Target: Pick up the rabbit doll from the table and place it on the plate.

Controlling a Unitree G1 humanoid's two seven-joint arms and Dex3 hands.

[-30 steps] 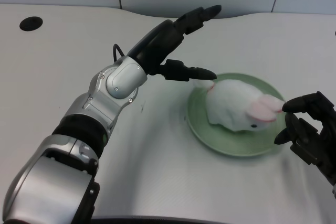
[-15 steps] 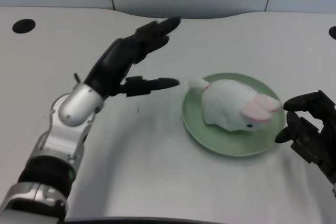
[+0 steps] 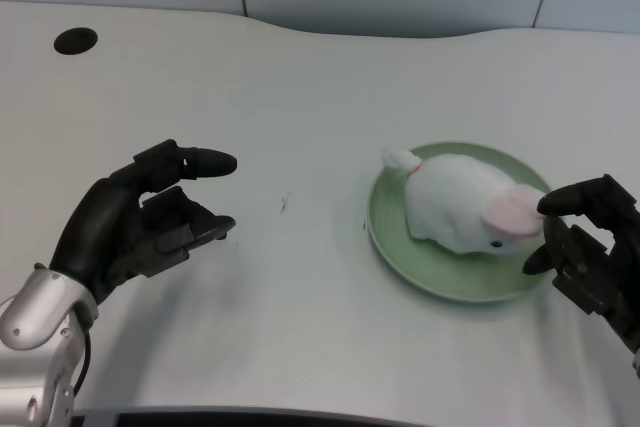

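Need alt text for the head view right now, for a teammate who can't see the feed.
A white rabbit doll with pink ears lies on a green plate at the right of a white table. The robot's black left hand is at the lower left, well apart from the plate, fingers apart and holding nothing. Its right hand sits by the plate's right rim.

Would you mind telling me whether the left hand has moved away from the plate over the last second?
Yes. The left hand, empty with fingers apart, has drawn back from the plate toward the robot, leaving the rabbit doll on it.
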